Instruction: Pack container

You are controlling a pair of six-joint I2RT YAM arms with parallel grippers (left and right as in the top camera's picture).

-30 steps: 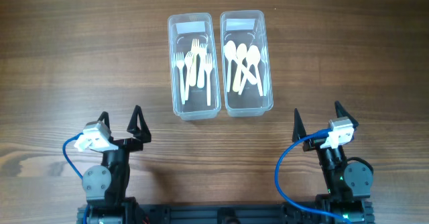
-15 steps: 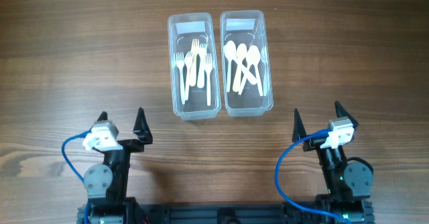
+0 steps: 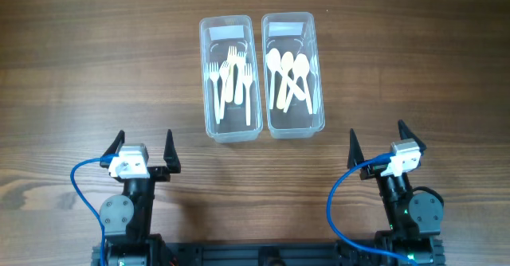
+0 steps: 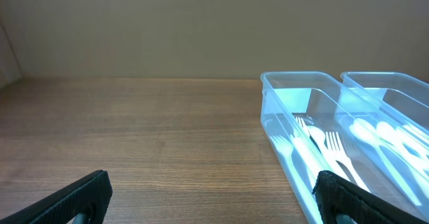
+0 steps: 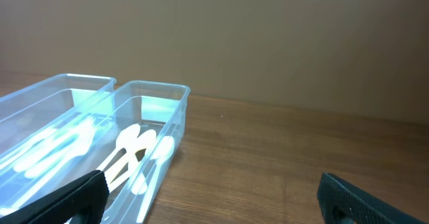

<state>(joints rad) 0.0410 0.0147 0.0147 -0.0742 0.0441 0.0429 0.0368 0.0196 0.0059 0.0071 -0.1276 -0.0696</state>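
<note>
Fork container [image 3: 231,132]: far centre of the table [image 3: 80,59], white forks [image 3: 233,79] inside.
Spoon container [image 3: 295,125]: just beside it on the right (white spoons [image 3: 288,75] inside).
Left gripper [image 3: 144,136]: near edge, fingers spread, empty.
Right gripper [image 3: 376,131]: near edge, likewise spread, empty.

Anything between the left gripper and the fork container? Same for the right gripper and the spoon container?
Nothing visible. Only tabletop lies between the left gripper and the fork container, and between the right gripper and the spoon container. Both grippers are open.
</note>
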